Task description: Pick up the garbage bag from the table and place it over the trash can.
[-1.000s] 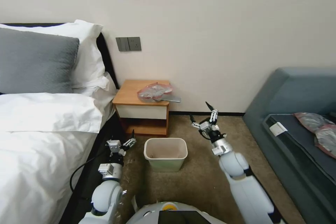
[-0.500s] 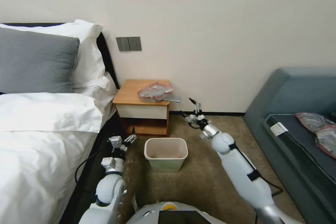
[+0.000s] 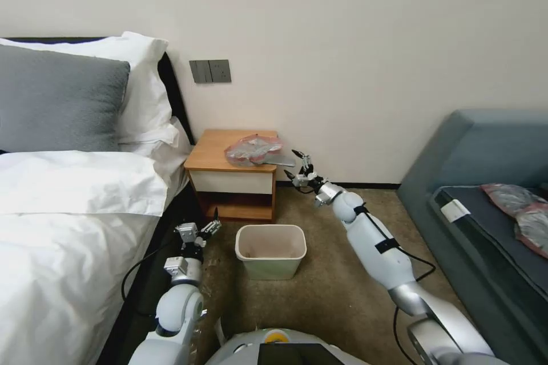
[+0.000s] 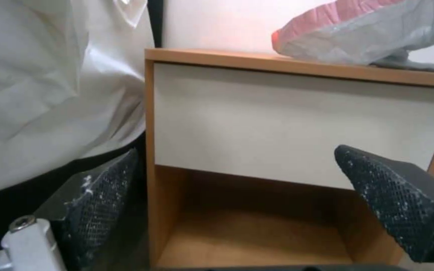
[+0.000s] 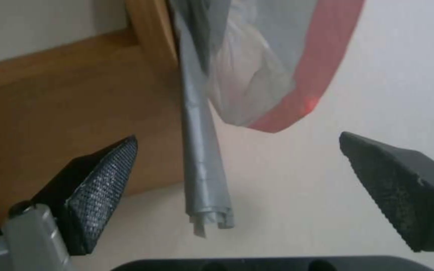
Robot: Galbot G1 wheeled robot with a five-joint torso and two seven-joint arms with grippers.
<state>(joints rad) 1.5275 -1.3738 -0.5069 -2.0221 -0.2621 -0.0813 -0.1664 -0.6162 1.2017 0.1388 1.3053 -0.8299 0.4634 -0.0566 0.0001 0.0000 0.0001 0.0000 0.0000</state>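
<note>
Right gripper [image 3: 296, 165] gapes wide, empty — centre your jaws on the garbage bag's [image 3: 251, 150] overhanging tail, then close.

From my head camera the sofa [image 3: 485, 182] runs off the right edge, the bed [image 3: 68, 211] off the left. My left wrist camera crops the garbage bag [image 4: 373, 34] at the top; the table [image 4: 297, 71] loses its right side and floor line.

The garbage bag [image 3: 253, 150] lies on the table [image 3: 214, 151], behind the trash can [image 3: 270, 251] on the floor.
</note>
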